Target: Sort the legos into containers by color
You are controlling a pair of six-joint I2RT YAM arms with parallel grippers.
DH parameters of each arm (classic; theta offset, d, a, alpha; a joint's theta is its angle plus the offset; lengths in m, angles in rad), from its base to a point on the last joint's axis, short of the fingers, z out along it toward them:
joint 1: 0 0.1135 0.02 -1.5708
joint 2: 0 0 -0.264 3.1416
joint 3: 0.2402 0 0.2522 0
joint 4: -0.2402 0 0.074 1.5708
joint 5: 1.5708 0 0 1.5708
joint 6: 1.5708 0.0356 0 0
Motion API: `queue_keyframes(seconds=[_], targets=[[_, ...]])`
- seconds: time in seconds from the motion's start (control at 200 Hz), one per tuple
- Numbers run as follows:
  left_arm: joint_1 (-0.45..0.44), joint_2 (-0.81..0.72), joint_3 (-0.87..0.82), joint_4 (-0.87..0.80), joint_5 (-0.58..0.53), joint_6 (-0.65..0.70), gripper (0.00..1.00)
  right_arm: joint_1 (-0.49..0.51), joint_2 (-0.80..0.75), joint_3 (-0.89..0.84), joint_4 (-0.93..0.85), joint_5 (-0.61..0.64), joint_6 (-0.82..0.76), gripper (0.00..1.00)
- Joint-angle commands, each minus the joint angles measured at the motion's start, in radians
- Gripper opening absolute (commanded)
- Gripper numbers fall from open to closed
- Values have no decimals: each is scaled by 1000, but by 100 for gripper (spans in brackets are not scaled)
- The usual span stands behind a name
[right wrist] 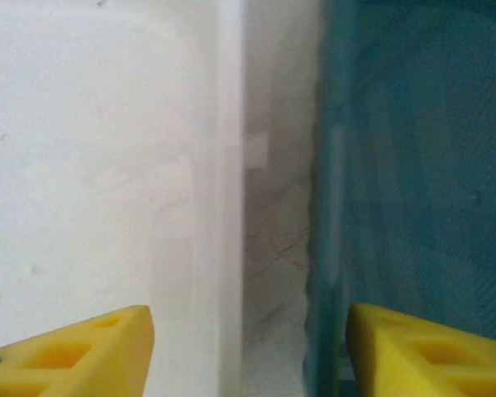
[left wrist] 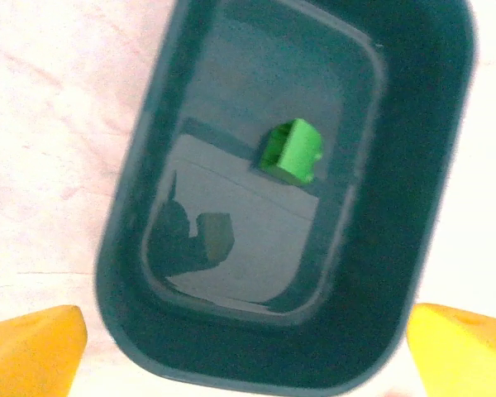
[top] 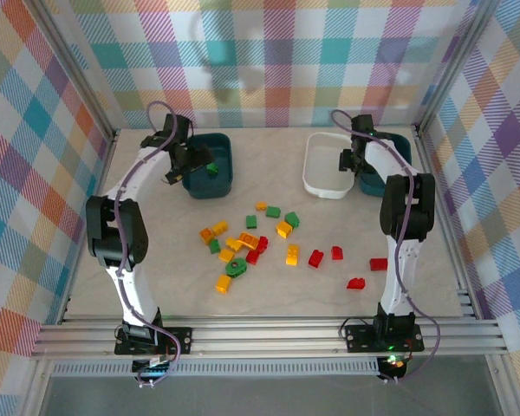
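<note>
The left gripper (left wrist: 248,351) hovers over the teal tub (top: 224,149) at the table's (top: 156,277) 11 o'clock. Its fingers are spread wide, with nothing between them. One green lego (left wrist: 291,152) lies inside that tub, near its middle.

The right gripper (right wrist: 248,347) hangs at 1 o'clock, above the narrow strip of table between the white tub (top: 322,165) and the second teal tub (top: 371,187) just beside it at its 3 o'clock. Its fingers stand apart and pinch nothing.

The other legos (top: 243,241) lie loose mid-table. Green, yellow-orange and red ones are mixed at the centre, and four red ones are scattered toward 4 o'clock.
</note>
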Motion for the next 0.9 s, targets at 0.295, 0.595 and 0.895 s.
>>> queue_keyframes(seconds=[0.295, 0.595, 0.895], targets=[[31, 103, 60, -18, -109, 98, 95, 49, -89, -115, 69, -92, 45, 22], [-27, 172, 60, 50, -197, 184, 88, 216, -86, -108, 132, -111, 176, 7], [-53, 186, 20, 108, -213, 255, 74, 291, 59, 96, 58, -154, 301, 6]])
